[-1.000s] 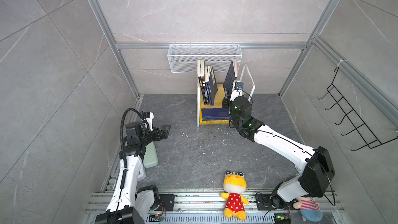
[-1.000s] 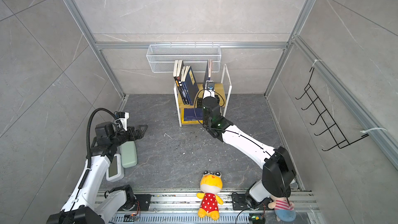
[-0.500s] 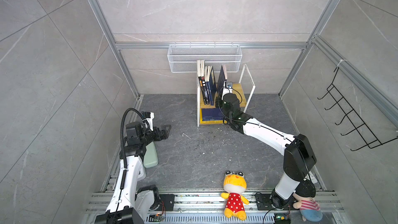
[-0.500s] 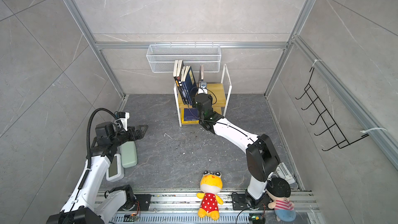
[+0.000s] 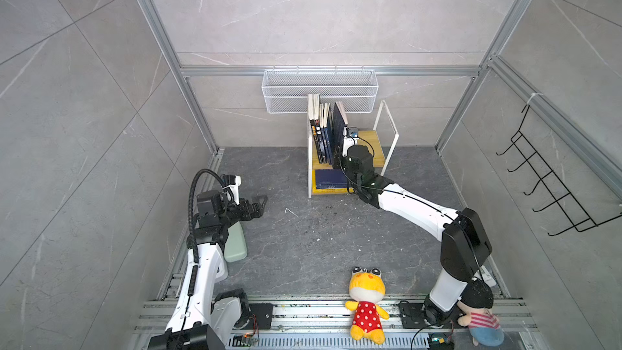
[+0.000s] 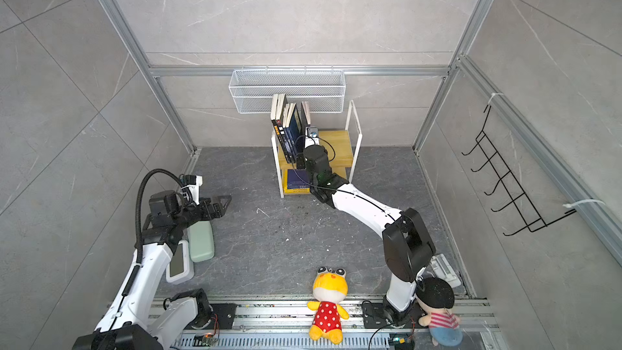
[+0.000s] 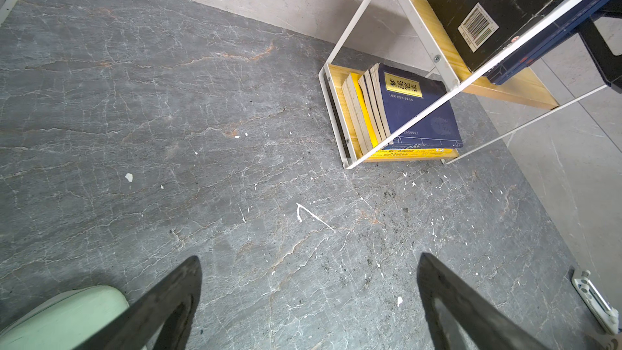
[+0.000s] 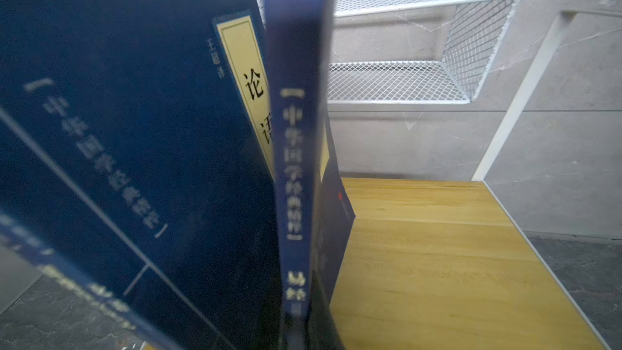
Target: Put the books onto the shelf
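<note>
Navy book (image 8: 299,163), clamped narrowly in my right pincer (image 5: 339,146), stood near upright on the upper board of the shelf (image 5: 373,136) beside the row (image 5: 319,129), presumably for support. My left pincer (image 7: 308,257) hung wide and empty over the floor (image 7: 202,129). Its wrist view showed the lower-board stack (image 7: 417,106), which my right arm (image 5: 414,210) partly hid in both top views.

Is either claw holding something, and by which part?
The right gripper pinches a navy book by the bottom of its spine, on the shelf. The left gripper is open, empty.
</note>
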Available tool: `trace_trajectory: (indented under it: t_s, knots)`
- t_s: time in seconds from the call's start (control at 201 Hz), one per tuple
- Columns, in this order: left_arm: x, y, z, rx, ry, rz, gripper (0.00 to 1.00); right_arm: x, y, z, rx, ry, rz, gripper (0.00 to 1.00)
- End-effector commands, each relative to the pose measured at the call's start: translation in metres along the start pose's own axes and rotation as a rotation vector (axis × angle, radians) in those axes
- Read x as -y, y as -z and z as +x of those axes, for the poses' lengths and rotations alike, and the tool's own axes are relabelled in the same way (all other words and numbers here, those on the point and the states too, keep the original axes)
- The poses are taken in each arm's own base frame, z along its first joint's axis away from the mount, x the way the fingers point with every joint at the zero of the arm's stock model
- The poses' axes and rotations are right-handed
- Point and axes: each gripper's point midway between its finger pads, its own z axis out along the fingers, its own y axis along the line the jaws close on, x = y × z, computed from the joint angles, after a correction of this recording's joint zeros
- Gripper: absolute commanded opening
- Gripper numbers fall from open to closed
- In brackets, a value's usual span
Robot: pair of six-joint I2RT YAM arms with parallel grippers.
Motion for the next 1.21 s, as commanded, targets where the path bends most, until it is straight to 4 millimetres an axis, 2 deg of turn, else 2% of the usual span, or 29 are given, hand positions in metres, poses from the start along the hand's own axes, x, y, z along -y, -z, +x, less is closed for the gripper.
trace_trajectory:
  t_s: [0.0, 0.304, 0.433, 0.538, 0.807, 1.066, 1.205]
  knots:
    - [0.003, 0.001, -0.004, 0.01, -0.029, 0.016, 1.0, -0.004, 0.004, 0.016, -0.064, 0.031, -0.031, 0.0]
    - [0.001, 0.001, -0.006, 0.019, -0.032, 0.012, 1.0, -0.005, 0.012, 0.014, -0.082, 0.089, -0.053, 0.0]
    - [0.001, 0.002, -0.005, 0.011, -0.027, 0.008, 1.0, 0.0, 0.01, 0.02, -0.096, 0.106, -0.029, 0.0]
    - [-0.002, 0.002, -0.007, 0.013, -0.023, -0.005, 1.0, -0.005, 0.011, 0.021, -0.101, 0.107, -0.052, 0.0]
    - [-0.003, 0.002, -0.006, 0.018, -0.016, -0.001, 1.0, -0.012, 0.012, 0.021, -0.107, 0.135, -0.098, 0.21]
    - [-0.003, 0.002, -0.006, 0.021, -0.016, -0.003, 1.0, -0.018, 0.018, 0.025, -0.117, 0.204, -0.148, 0.29]
    - [-0.004, 0.002, -0.004, 0.01, -0.008, -0.006, 1.0, -0.013, 0.021, 0.027, -0.127, 0.226, -0.133, 0.3]
